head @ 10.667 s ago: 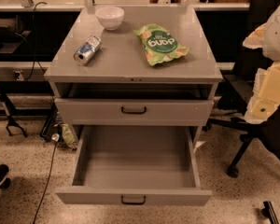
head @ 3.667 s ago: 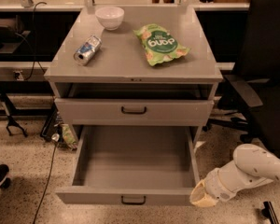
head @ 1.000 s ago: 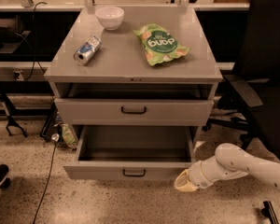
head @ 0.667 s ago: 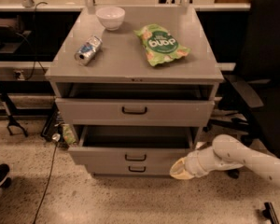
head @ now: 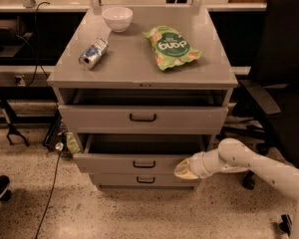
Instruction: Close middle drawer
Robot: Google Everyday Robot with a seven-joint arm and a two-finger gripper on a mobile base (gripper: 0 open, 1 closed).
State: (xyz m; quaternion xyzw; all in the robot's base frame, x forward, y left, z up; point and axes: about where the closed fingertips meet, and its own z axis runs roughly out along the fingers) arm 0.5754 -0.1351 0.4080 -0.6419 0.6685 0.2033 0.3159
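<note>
Well, eyes low on the grey cabinet point(head: 139, 78): the middle drawer point(head: 114, 163) sits out only a little way, with a narrow dark strip of its tray showing behind its low flat front. Its small black handle point(head: 144, 164) is dead centre. The gripper point(head: 186, 169) is right up against the right end of that front, apparently touching it, at about handle height. Whether it is parted or closed, I cannot tell; it reads as one pale yellowish tip. Behind it the white arm point(head: 249, 162) runs in from the lower right corner, low over the speckled floor point(head: 139, 213).

Above, the top drawer point(head: 99, 118) also stands a touch out from the cabinet — there is a dark gap under the tabletop. Below, the bottom drawer point(head: 114, 179) shows as a thin front with its own handle, tucked just under the middle one.

Up on top sit a white bowl point(head: 117, 18) at the back, a can point(head: 93, 53) lying on its side toward the left, and a green snack bag point(head: 171, 47) lying flat on the right — all well apart from one another. A black office chair point(head: 284, 83) stands just to the right of the cabinet, behind the arm.
</note>
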